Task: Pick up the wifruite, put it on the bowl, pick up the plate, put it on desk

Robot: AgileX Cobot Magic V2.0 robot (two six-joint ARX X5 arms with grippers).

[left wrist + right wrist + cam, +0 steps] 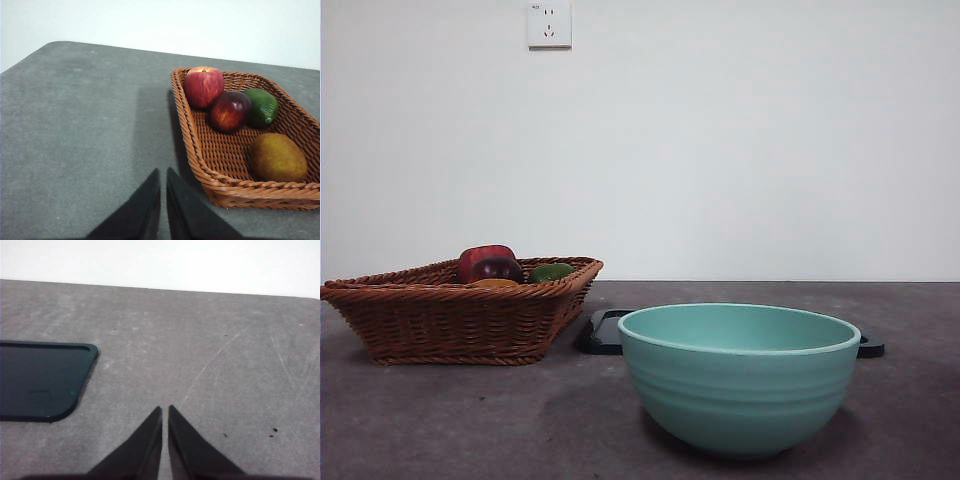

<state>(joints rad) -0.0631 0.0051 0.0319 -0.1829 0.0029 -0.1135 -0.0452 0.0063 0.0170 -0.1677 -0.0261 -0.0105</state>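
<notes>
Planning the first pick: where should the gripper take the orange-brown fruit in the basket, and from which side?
Grip the wifruite across its short axis, coming from above. It lies on its side in a corner of the wicker basket, whose walls block a level approach. The dark red fruit and green fruit sit apart from it, so its top is free.

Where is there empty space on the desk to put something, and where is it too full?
The desk is bare beside the basket, on the side away from the bowl. It is also bare past the dark plate's rounded corner. The basket is crowded: four fruits fill it.
</notes>
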